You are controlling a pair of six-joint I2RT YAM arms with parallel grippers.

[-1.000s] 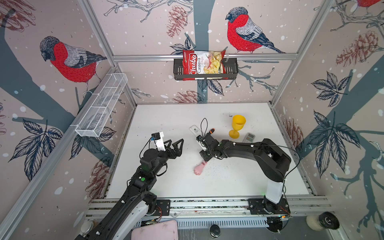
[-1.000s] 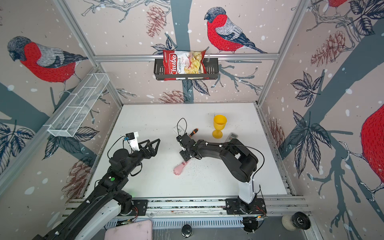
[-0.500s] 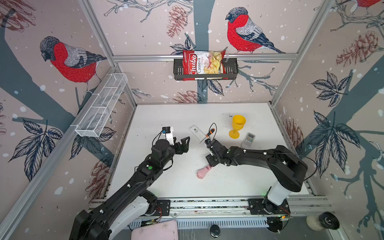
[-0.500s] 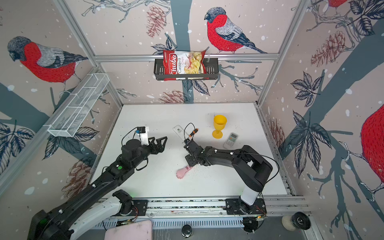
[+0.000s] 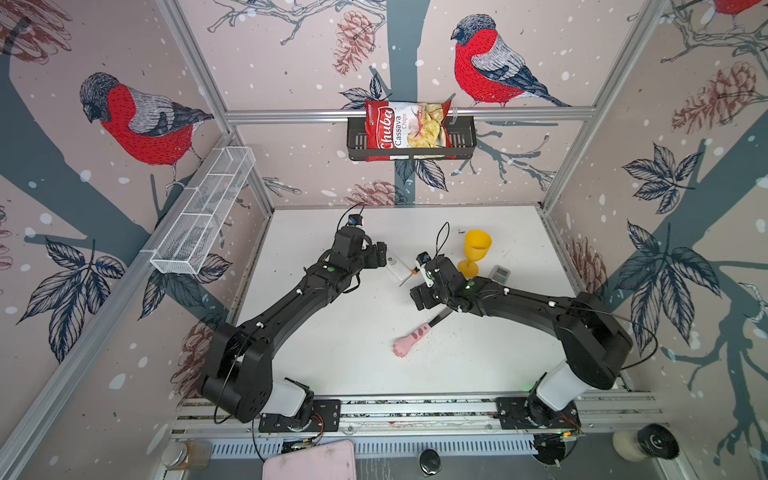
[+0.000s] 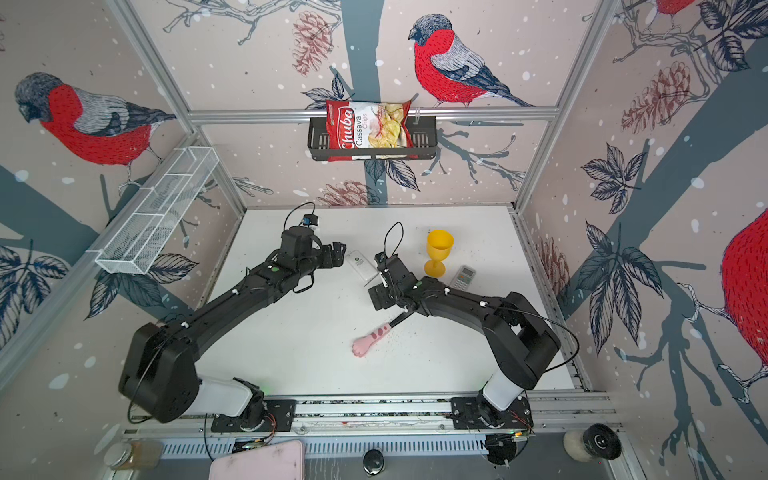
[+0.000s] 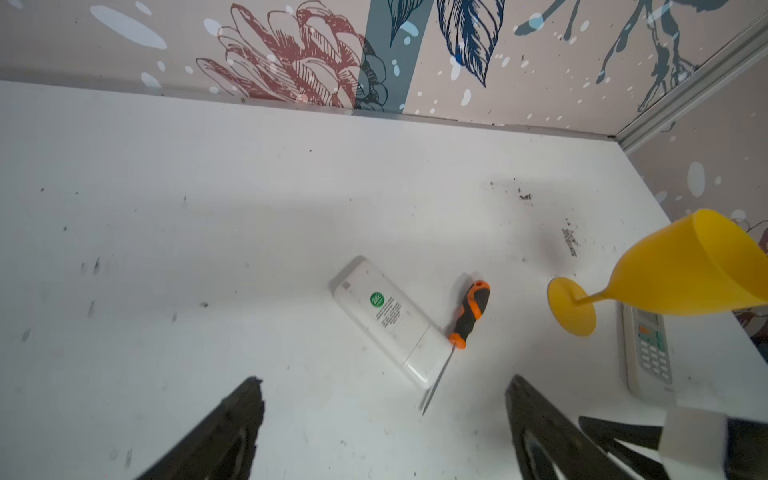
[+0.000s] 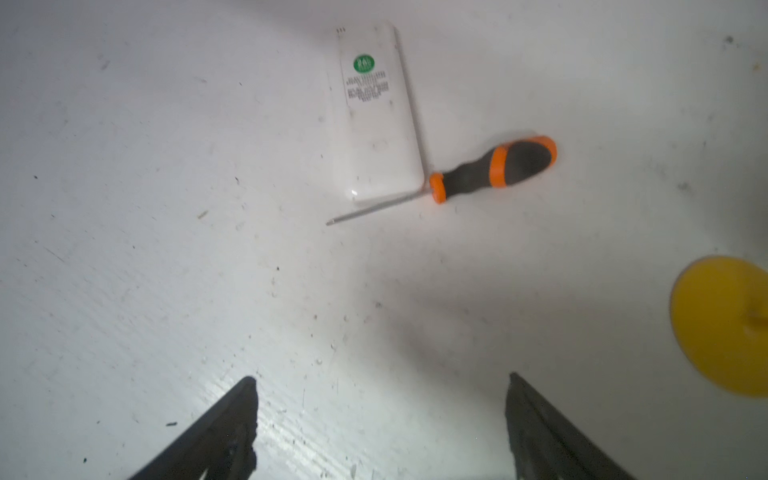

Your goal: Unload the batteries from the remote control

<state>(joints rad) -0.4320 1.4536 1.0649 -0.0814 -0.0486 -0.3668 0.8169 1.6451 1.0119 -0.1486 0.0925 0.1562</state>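
The right claw (image 8: 380, 386) was opened empty and the left claw (image 7: 384, 386), also apart, was brought beside the remote control (image 7: 386, 316), still unopened.

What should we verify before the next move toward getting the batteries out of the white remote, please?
1. Left gripper open and empty: ok.
2. Right gripper open and empty: ok.
3. White remote lying back-up, nothing on top of it: ok.
4. Screwdriver clear of the remote: not ok; its shaft lies along the remote's end.
5. Battery cover off: not ok; it looks closed.
6. Sight of the batteries: cannot tell; none visible.
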